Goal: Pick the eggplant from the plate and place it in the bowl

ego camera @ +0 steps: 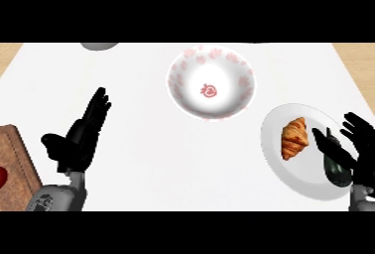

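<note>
Far left edge: wooden board with something red on it, mostly cut off by the frame, can't tell what it is. Just right of that, the left hand sits over the bare white counter, fingers straight and pointing up toward the far side, thumb out to the left, holding nothing, touching no object. Grey forearm comes in from the lower edge below it.

Top, left of centre: a grey rounded thing partly cut off at the counter's far edge, can't identify.

Centre, toward the far side: white bowl with pink pattern round the rim and a red mark in the middle; nothing in it.

Right: white plate, near the bowl but not touching. Croissant lies on the plate's left half. Eggplant, dark and glossy, lies on the plate's right half, just beside the croissant, apart from it.

Right hand is over the plate's right side, open, fingers and thumb spread, partly hiding the eggplant; not wrapped round it, eggplant not lifted clear of the plate.
</note>
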Robot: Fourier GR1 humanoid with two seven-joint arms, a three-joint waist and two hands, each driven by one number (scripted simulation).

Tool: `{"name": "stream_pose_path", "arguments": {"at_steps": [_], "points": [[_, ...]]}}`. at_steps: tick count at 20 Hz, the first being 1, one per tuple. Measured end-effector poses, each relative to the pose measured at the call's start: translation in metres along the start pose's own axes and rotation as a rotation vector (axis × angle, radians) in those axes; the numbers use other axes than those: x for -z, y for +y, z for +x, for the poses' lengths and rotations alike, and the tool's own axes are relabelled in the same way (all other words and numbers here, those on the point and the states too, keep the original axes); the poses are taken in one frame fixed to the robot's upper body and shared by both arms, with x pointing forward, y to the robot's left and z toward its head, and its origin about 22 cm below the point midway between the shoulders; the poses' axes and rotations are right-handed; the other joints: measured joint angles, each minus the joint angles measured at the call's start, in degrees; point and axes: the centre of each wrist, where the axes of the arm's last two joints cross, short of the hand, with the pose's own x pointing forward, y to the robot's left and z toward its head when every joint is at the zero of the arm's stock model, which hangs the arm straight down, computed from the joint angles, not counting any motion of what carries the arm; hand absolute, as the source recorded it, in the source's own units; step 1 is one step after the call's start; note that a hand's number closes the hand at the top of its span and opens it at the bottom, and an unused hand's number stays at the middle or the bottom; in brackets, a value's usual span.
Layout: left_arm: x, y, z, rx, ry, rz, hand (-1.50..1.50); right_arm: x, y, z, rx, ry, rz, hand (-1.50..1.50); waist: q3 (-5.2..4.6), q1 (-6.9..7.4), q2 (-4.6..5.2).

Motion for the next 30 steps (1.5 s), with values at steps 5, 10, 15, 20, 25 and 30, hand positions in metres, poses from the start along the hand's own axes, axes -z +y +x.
{"name": "stream_pose_path", "arguments": {"at_steps": [5,10,15,20,25,30], "points": [[0.006,-0.015,0.005,-0.009,-0.011,-0.010,0.00,-0.017,-0.002,0.029,-0.009,-0.098,-0.138,-1.50,0.11,0.51,0.03],[0.002,-0.012,0.004,-0.001,-0.015,-0.020,0.00,-0.009,-0.027,0.067,-0.142,-0.052,-0.202,-1.50,0.04,1.00,0.03],[0.007,-0.017,0.002,-0.003,-0.023,-0.029,0.00,0.004,-0.040,0.109,-0.222,0.058,-0.178,-1.50,0.08,1.22,0.14],[0.006,-0.018,0.007,-0.004,-0.018,-0.028,0.00,0.013,-0.043,0.125,-0.259,0.209,-0.096,-1.50,0.14,1.45,0.15],[0.008,-0.014,0.005,-0.001,-0.019,-0.027,0.00,0.020,-0.041,0.119,-0.286,0.333,-0.009,-1.50,0.18,1.43,0.19],[0.005,-0.013,0.000,-0.002,-0.022,-0.023,0.00,0.023,-0.044,0.107,-0.305,0.415,0.049,-1.50,0.21,1.34,0.18]]}}
